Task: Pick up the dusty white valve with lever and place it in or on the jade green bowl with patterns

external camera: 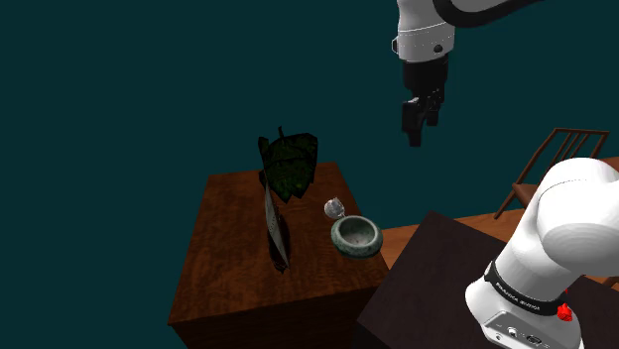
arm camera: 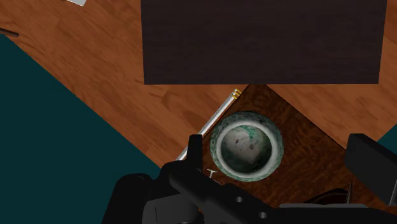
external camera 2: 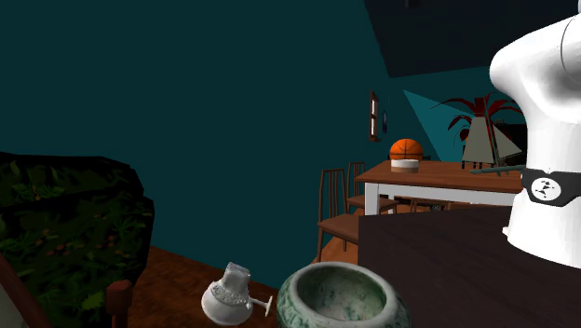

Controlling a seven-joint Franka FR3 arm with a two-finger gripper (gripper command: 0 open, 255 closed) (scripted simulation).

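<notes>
Tool [external camera: 420, 117], fingers apart and empty, hangs high above table [external camera: 238, 260], likely staging descent. White valve [external camera: 333, 207] lies tipped on table just beside green bowl [external camera: 356, 236], at shoulder view's left; short transfer.

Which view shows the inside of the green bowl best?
The wrist view: it looks straight down into the green bowl, showing its mottled bottom. The shoulder view shows it small; the second exterior view, mainly its outer wall.

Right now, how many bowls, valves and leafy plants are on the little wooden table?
Bowl: 1
Valve: 1
Leafy plant: 0
Total: 2
</notes>
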